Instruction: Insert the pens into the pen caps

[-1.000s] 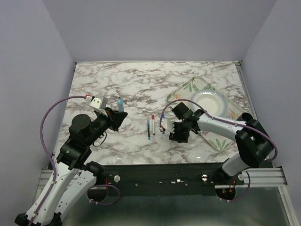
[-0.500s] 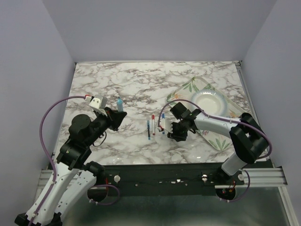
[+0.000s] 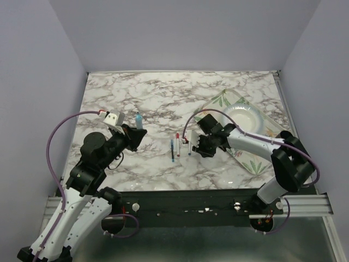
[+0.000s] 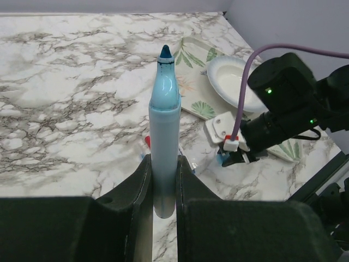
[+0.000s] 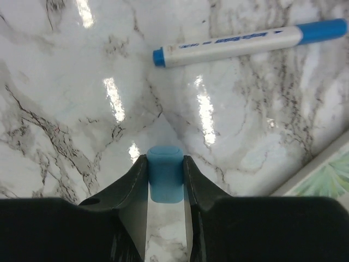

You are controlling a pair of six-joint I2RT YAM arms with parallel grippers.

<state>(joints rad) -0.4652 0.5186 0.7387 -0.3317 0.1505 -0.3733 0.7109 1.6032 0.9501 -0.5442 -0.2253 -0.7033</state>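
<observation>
left gripper (image 4: 163, 169) is clamped on a light blue pen (image 4: 165, 109), uncapped, standing upright tip up above the left side of the marble table (image 3: 142, 93). right gripper (image 5: 165, 159) is down at the table middle near the floral tray (image 3: 218, 100), jaws narrow and pressed on both sides of a light blue cap (image 5: 165, 180); can't tell if the cap is lifted off the marble. a white pen (image 5: 240, 39) with blue ends lies on the marble just beyond it, and a blue pen (image 3: 172, 149) and red-ended pen (image 3: 178, 142) lie side by side left of that gripper.
</observation>
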